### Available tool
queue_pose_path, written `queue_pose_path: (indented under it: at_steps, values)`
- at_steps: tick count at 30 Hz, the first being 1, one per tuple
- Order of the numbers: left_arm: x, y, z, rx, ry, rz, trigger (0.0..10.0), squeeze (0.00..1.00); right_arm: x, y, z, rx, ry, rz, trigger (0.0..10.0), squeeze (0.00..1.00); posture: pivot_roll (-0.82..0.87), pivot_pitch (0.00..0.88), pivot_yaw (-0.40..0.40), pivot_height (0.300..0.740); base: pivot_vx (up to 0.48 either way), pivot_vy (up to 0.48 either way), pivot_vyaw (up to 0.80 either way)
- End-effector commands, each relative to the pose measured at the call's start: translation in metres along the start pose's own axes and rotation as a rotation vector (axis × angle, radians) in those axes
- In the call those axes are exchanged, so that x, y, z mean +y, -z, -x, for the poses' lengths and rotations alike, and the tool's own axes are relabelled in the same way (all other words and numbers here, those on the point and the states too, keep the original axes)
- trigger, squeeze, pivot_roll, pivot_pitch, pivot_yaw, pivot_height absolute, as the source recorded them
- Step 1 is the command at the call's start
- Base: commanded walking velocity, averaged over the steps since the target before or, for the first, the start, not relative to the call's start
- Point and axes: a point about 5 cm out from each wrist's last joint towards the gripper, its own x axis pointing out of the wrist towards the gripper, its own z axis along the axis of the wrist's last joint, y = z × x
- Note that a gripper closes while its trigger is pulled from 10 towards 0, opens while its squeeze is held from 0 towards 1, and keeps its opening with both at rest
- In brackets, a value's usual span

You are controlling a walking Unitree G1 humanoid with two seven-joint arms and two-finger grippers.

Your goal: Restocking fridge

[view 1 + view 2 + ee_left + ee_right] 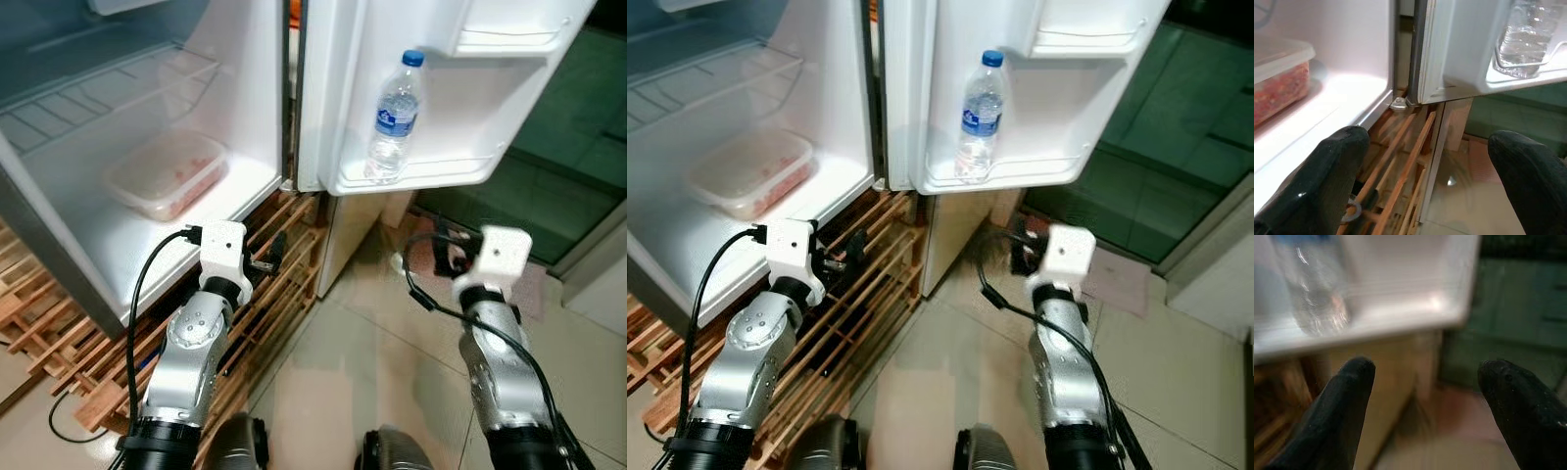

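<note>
Tiled floor (392, 372), open fridge (147, 117): your left gripper (1430, 181) and right gripper (1420, 406) both gape empty; swinging up carelessly could topple the door-shelf water bottle (395, 116).

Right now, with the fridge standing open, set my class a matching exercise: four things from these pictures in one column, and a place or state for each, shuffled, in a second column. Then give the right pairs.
Things
1. water bottle
2. food container
3. wooden pallet
4. left gripper

Places or states
A. on the floor of the fridge compartment
B. open, holding nothing, low in front of the fridge
C. upright on the door shelf
D. on the ground under the fridge

Pairs: 1-C, 2-A, 3-D, 4-B
</note>
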Motion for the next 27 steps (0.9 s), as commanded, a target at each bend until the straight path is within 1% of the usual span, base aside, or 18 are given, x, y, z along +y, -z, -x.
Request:
queue_pose_path:
  at_steps: [1,2,3,4,6,7,8,10,12,14,16,19,20,21,22,24,25,27]
  values:
    - [0.008,0.004,0.001,0.014,-0.041,0.006,10.0,0.00,-0.022,0.028,0.013,0.131,0.048,0.007,10.0,0.00,-0.04,0.000,-0.024,0.693,0.000,0.000,0.00]
    - [0.012,0.011,0.013,0.018,-0.029,-0.006,10.0,0.00,-0.030,0.039,0.022,0.157,0.051,0.024,10.0,0.00,-0.05,0.000,-0.019,0.693,0.000,0.000,0.00]
    - [0.012,0.011,0.013,0.018,-0.029,-0.006,10.0,0.00,-0.030,0.039,0.022,0.157,0.051,0.024,10.0,0.00,-0.05,0.000,-0.019,0.693,0.000,0.000,0.00]
    - [0.015,0.017,0.027,0.008,-0.018,-0.018,10.0,0.00,-0.033,0.043,0.029,0.159,0.038,0.032,10.0,0.00,-0.05,0.000,-0.020,0.693,0.000,0.000,0.00]
    - [0.017,0.023,0.038,0.009,-0.014,0.022,10.0,0.00,-0.032,0.043,0.032,0.164,0.037,0.011,10.0,0.00,-0.05,0.000,-0.021,0.693,0.000,0.000,0.00]
    - [0.017,0.027,0.042,0.020,-0.019,0.005,10.0,0.00,-0.029,0.040,0.032,0.151,0.031,0.007,10.0,0.00,-0.05,0.000,-0.022,0.693,0.000,0.000,0.00]
    - [0.017,0.027,0.042,0.020,-0.019,0.005,10.0,0.00,-0.029,0.040,0.032,0.151,0.031,0.007,10.0,0.00,-0.05,0.000,-0.022,0.693,0.000,0.000,0.00]
    - [0.015,0.037,0.043,0.046,-0.030,-0.023,10.0,0.00,-0.019,0.030,0.029,0.099,-0.002,0.011,10.0,0.00,-0.04,0.000,-0.027,0.693,0.000,0.000,0.00]
    - [0.015,0.038,0.042,0.049,-0.031,-0.020,10.0,0.00,-0.018,0.029,0.028,0.090,-0.007,0.008,10.0,0.00,-0.04,0.000,-0.027,0.693,0.000,0.000,0.00]
    - [0.018,0.057,0.048,0.121,-0.018,-0.036,10.0,0.00,-0.011,0.022,0.025,0.039,-0.070,0.038,10.0,0.00,-0.05,0.000,-0.029,0.693,0.000,0.000,0.00]
    - [0.019,0.066,0.053,0.168,0.003,-0.040,10.0,0.00,-0.008,0.020,0.024,0.025,-0.086,0.045,10.0,0.00,-0.05,0.000,-0.027,0.693,0.000,0.000,0.00]
    - [0.017,0.066,0.053,0.168,0.039,-0.038,10.0,0.00,-0.008,0.020,0.023,0.031,-0.078,0.029,10.0,0.00,-0.06,0.000,-0.025,0.693,0.000,0.000,0.00]
    - [0.014,0.059,0.051,0.129,0.042,-0.020,10.0,0.00,-0.007,0.019,0.022,0.028,-0.073,0.023,10.0,0.00,-0.06,0.000,-0.019,0.693,0.000,0.000,0.00]
    - [0.014,0.059,0.051,0.129,0.042,-0.020,10.0,0.00,-0.007,0.019,0.022,0.028,-0.073,0.023,10.0,0.00,-0.06,0.000,-0.019,0.693,0.000,0.000,0.00]
    - [0.011,0.050,0.047,0.083,0.047,-0.015,10.0,0.00,-0.006,0.016,0.019,0.018,-0.073,0.022,10.0,0.00,-0.06,0.000,-0.016,0.693,0.000,0.000,0.00]
    - [0.009,0.046,0.045,0.066,0.048,-0.002,10.0,0.00,-0.005,0.015,0.018,0.016,-0.074,0.020,10.0,0.00,-0.06,0.000,-0.017,0.693,0.000,-0.307,0.00]
    - [0.007,0.040,0.042,0.043,0.059,-0.003,10.0,0.00,-0.004,0.014,0.016,0.011,-0.070,0.017,10.0,0.00,-0.06,0.000,-0.017,0.693,0.000,-0.480,0.52]
    - [0.007,0.038,0.041,0.037,0.063,0.006,10.0,0.00,-0.002,0.014,0.015,0.011,-0.076,0.024,10.0,0.00,-0.06,0.000,-0.017,0.693,0.000,-0.480,0.63]
